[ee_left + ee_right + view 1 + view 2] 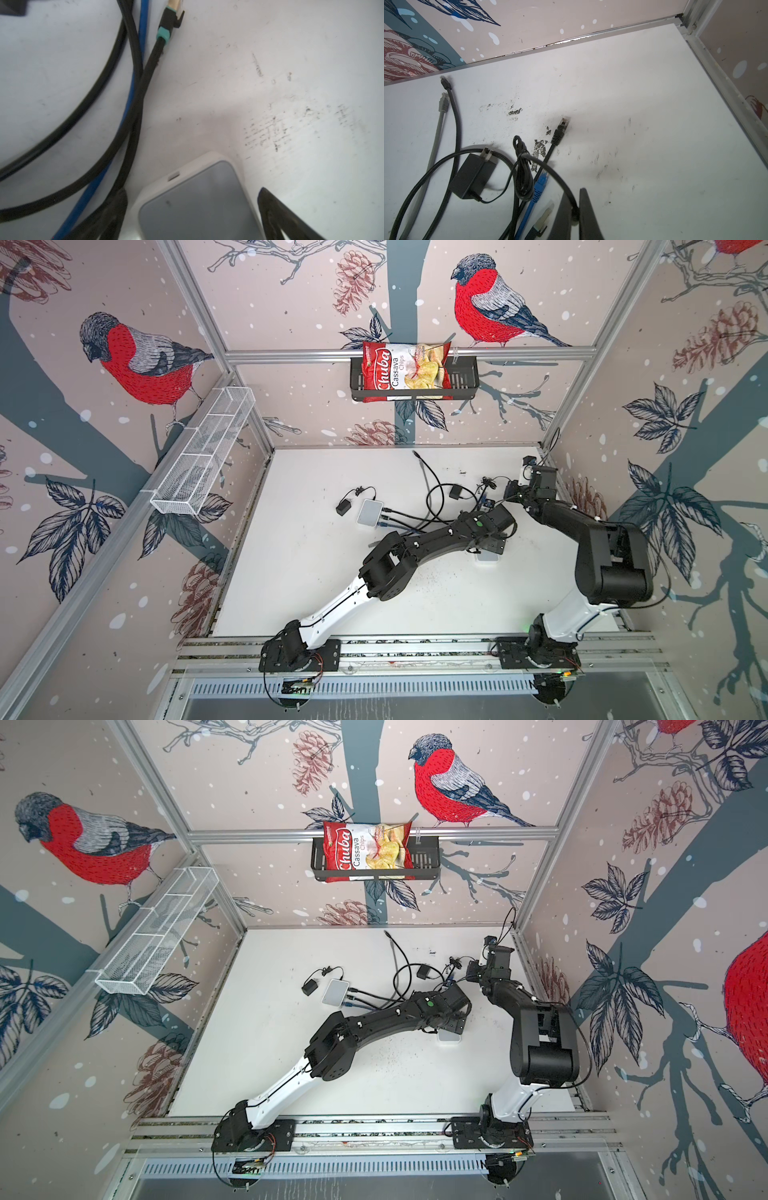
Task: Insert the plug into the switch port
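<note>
Straddling white switch [197, 207], left jaws apart, right jaws clamped on black cable [559, 178].

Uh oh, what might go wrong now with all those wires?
1. The right gripper pinches a black cord that runs back into the tangle. Pulling may drag the adapter and blue cable along.
2. The left gripper is open around the switch, not gripping it, so the switch might slide when a plug pushes in.
</note>
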`<state>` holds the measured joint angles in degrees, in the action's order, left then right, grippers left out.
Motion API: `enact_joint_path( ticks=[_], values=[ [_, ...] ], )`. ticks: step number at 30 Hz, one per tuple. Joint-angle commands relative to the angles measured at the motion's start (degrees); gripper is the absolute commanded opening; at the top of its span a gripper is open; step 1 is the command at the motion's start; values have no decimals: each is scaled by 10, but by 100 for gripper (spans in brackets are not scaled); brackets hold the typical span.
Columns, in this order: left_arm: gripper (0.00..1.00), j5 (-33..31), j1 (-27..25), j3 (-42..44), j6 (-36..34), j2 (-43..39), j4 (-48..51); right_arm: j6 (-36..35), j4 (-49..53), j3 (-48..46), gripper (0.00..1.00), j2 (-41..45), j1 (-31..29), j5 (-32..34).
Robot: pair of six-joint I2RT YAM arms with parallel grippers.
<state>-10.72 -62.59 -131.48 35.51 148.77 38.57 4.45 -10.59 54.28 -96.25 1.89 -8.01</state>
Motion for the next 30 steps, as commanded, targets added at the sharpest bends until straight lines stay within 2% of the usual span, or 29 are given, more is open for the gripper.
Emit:
enact_joint_path(
  ticks=[1,4,7,13,16,20,27,30],
  values=[
    [96,-2,5,24,-5,2,124,1,-13,-2,2,9,0,-9],
    [95,-18,6,57,-16,-19,136,2,-13,-4,2,15,0,-14],
    [93,-25,6,137,-29,-69,107,3,-13,-6,2,21,-1,-20],
    [88,6,15,301,-46,-179,27,8,-11,-1,2,24,-12,-33],
    [85,20,22,341,-57,-210,9,8,-11,0,2,25,-26,-34],
    [81,18,24,347,-86,-212,17,10,-9,3,2,26,-47,-33],
    [80,21,26,301,-113,-173,65,6,0,3,2,42,-84,-28],
    [74,21,27,296,-113,-166,81,3,8,2,3,53,-94,-24]
  ],
)
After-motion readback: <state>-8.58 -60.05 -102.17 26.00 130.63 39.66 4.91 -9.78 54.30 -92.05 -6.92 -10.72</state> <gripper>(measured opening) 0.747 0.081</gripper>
